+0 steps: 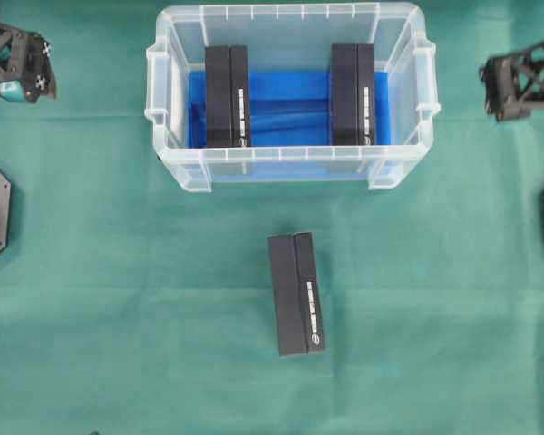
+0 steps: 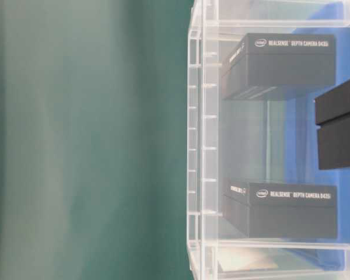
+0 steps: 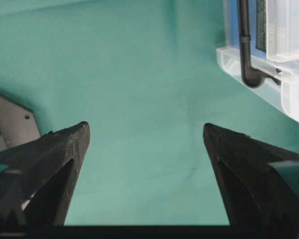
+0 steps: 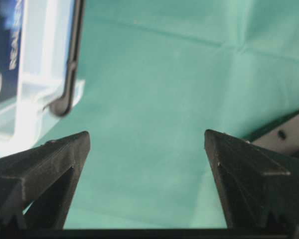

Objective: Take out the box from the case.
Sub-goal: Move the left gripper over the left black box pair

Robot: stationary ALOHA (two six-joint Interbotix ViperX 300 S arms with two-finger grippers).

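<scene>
Green cloth (image 1: 118, 317) is spread over the whole work surface and fills most of the overhead view. At the upper centre of that view the case (image 1: 290, 168), a clear plastic tub with rim handles and a blue liner, is set squarely on the cloth. Two black boxes are stood on edge inside it: the left boxed unit (image 1: 227, 95) near the tub's left wall and the right boxed unit (image 1: 353, 93) near its right wall, well apart, with bare blue liner between them. In the table-level view white lettering is seen on both through the clear wall. The box (image 1: 296, 293) that matches them is laid flat on the cloth below the case, at the lower centre of the overhead frame, slightly tilted, clear of the tub and touched by neither arm.

The left gripper (image 3: 146, 130) is seen at the upper left edge of the overhead view, beside the case; in its wrist view the jaws are spread wide over bare cloth, nothing between them, with a corner of the case at upper right. The right gripper (image 4: 147, 137) is seen at the upper right edge of the overhead view; its jaws are likewise spread wide and empty, with the case's wall at upper left.
</scene>
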